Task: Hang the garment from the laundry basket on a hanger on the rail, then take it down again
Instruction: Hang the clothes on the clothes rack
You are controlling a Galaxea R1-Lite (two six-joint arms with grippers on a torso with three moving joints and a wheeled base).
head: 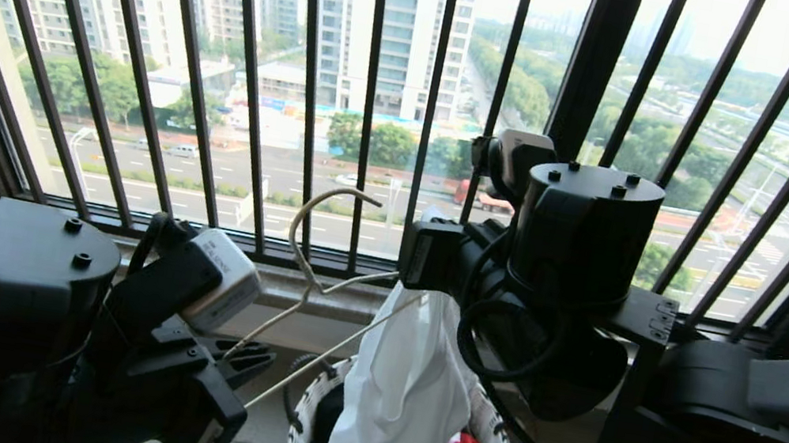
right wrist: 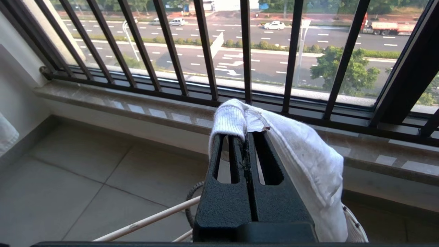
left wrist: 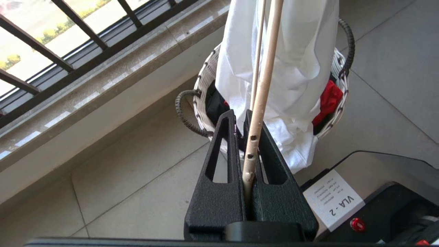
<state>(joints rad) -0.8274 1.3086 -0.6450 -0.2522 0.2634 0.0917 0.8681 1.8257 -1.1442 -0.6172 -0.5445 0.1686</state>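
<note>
I held the garment [head: 407, 384] by its ribbed neck in the right gripper [right wrist: 245, 137], jaws clamped on the cloth, its body hanging into the laundry basket [head: 306, 415]. The left gripper [left wrist: 240, 118], jaws closed on the hanger [head: 312, 256], sat lower and to the left. The hanger's long axis slanted up toward the collar, so I judged the left arm should feed it in.

One hanger [head: 324, 258], one white T-shirt [head: 397, 398], one basket [head: 307, 407], two pincers.
</note>
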